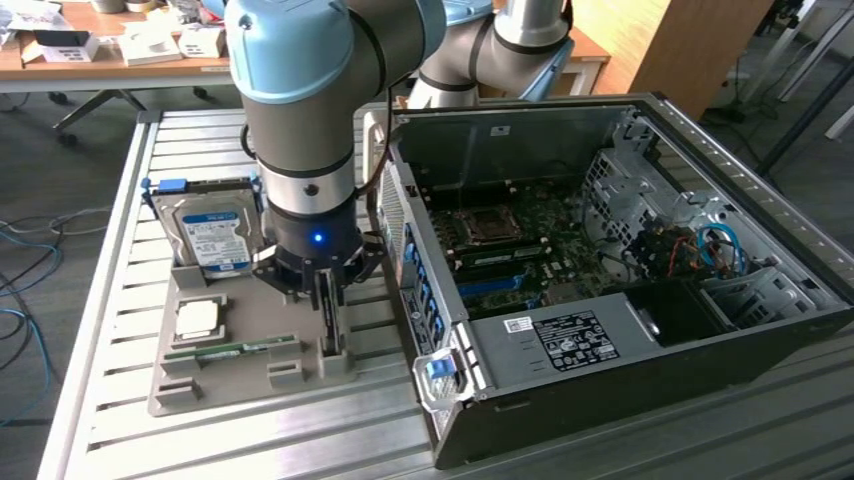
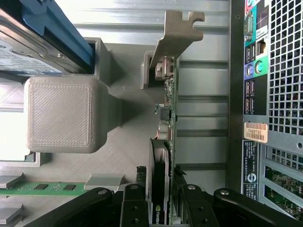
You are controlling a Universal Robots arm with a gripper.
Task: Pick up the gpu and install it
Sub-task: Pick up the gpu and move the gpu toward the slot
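Exterior view: the gpu stands on edge in the grey holder on the counter, beside the open computer case; not lifted, install undone. Gripper lowered onto it.

Wrist view: gpu sits between the fingers, which straddle its fan end, spread either side; contact unclear.

1. One robot arm, with one gripper on its end.
2. One big computer case, lying open.
3. One grey holder tray on the table.
4. One silver hard drive with a blue label.
5. One green card, the gpu, standing on its edge.
6. One thin green memory stick.
7. One small square chip.
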